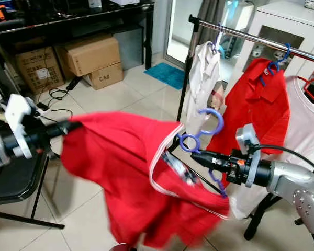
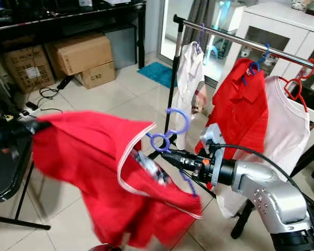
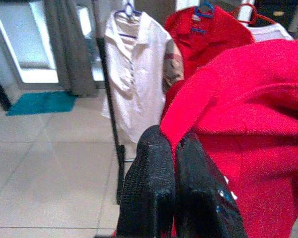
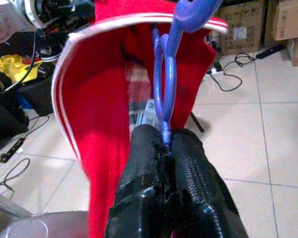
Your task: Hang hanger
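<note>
A blue plastic hanger [image 1: 201,137] sits inside the white-trimmed collar of a red shirt [image 1: 131,172], its hook pointing up. My right gripper [image 1: 194,153] is shut on the hanger's neck, just below the hook; in the right wrist view its fingers [image 4: 144,163] pinch the blue hanger [image 4: 164,94]. My left gripper [image 1: 68,126] is shut on the red shirt's shoulder at the left and holds it up; its fingers [image 3: 154,188] clamp the red cloth [image 3: 248,129]. The metal rail [image 1: 251,37] of the clothes rack runs above and behind at the right.
On the rail hang a white shirt [image 1: 203,78], a red polo [image 1: 256,104] and a white T-shirt [image 1: 309,120]. The rack's black post [image 1: 185,73] stands behind the hanger. Cardboard boxes [image 1: 91,57] sit under a dark desk at the back; a black chair [image 1: 15,183] is at my left.
</note>
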### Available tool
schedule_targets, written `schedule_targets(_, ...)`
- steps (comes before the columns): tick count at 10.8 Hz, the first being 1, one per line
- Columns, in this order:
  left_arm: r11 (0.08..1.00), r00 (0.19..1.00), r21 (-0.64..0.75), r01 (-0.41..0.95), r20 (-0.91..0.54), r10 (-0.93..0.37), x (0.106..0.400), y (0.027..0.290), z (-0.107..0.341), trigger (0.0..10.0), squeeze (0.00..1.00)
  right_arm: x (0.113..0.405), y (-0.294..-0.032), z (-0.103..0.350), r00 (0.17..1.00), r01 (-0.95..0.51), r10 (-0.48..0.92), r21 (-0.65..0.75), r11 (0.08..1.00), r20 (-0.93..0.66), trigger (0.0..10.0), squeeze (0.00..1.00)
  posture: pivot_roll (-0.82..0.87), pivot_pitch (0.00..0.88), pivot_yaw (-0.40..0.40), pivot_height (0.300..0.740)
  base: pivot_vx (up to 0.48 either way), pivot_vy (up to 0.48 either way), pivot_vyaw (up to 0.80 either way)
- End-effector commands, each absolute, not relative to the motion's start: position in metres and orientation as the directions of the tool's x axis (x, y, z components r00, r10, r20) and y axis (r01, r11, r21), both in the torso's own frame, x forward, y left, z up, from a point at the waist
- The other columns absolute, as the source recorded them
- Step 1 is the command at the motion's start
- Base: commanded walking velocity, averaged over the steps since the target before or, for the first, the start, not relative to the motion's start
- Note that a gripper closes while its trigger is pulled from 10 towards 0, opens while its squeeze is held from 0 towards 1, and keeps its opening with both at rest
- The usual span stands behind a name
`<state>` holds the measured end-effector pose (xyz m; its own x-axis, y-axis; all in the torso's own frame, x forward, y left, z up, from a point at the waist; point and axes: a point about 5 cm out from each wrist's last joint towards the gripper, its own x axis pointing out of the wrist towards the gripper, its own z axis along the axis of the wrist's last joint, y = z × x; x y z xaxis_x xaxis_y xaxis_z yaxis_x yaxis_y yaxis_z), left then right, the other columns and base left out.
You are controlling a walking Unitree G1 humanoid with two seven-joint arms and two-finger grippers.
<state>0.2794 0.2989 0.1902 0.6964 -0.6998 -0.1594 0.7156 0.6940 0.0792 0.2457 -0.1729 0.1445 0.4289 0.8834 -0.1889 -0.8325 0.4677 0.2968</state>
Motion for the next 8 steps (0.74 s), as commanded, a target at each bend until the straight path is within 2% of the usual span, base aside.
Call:
schedule_targets(1, 0.740, 0.749, 0.120, 0.662, -0.124, -0.651, 0.280, 0.310, 0.200, 0.0, 0.00, 0.247, -0.178, 0.146, 0.455, -0.823, 0.869, 0.279, 0.494, -0.195, 10.0, 0.00, -0.08, 0.000, 0.011, 0.740, 0.000, 0.000, 0.00)
schedule_targets(5, 0.857, 0.879, 0.198, 0.477, -0.105, -0.465, 0.288, 0.333, 0.196, 0.0, 0.00, 0.245, -0.182, 0.150, 0.448, -0.832, 0.879, 0.285, 0.476, -0.163, 10.0, 0.00, -0.08, 0.000, 0.011, 0.740, 0.000, 0.000, 0.00)
schedule_targets(8, 0.887, 0.911, 0.210, 0.412, -0.100, -0.399, 0.288, 0.342, 0.193, 0.0, 0.00, 0.245, -0.184, 0.150, 0.452, -0.830, 0.878, 0.286, 0.480, -0.160, 10.0, 0.00, -0.08, 0.000, 0.011, 0.740, 0.000, 0.000, 0.00)
